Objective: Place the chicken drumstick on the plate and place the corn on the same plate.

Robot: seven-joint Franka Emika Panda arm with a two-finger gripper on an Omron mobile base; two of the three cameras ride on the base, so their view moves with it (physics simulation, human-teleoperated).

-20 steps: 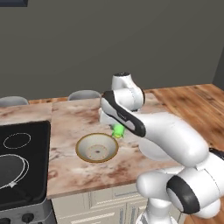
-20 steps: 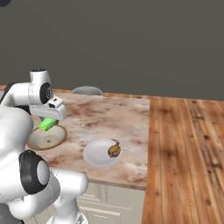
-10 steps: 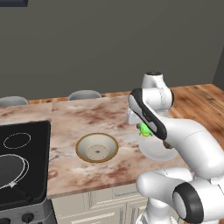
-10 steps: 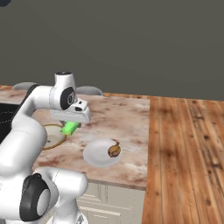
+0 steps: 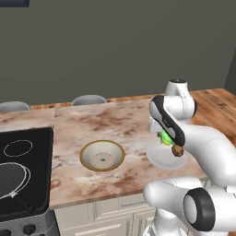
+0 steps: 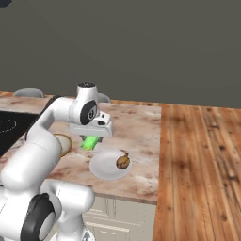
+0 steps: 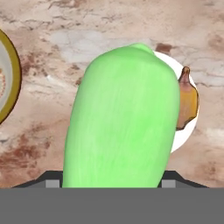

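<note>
**Corn carried from bowl side over to plate edge**

The tool (image 6: 92, 140) was clamped on the bright green oblong corn cob in its husk (image 6: 91, 142), which it held roughly level; in the hand view the husk (image 7: 122, 118) stood right ahead of the tool and hid most of what lay beyond.

Change over the last second: the arm swung the corn away from above the deep tan-rimmed cream bowl (image 5: 102, 156) and across the marbled brown stone surface (image 5: 106, 122) toward the plate. The bowl was now well off to one side of the tool and looked empty.

The flat round pale white plate (image 6: 102, 165) lay just beneath and slightly past the tool. The small golden-brown lumpy chicken drumstick (image 6: 123, 161) already rested on it, on the far side from the tool; its edge showed beside the husk in the hand view (image 7: 188, 100).

Judgement: first half of the task looked done, transport of the corn nearly done. The corn seemed to hang over the plate's near rim rather than its middle, so a short shift further over the plate before release seemed wise. Risk: the cob rolling off the rim or knocking the drumstick.
</note>
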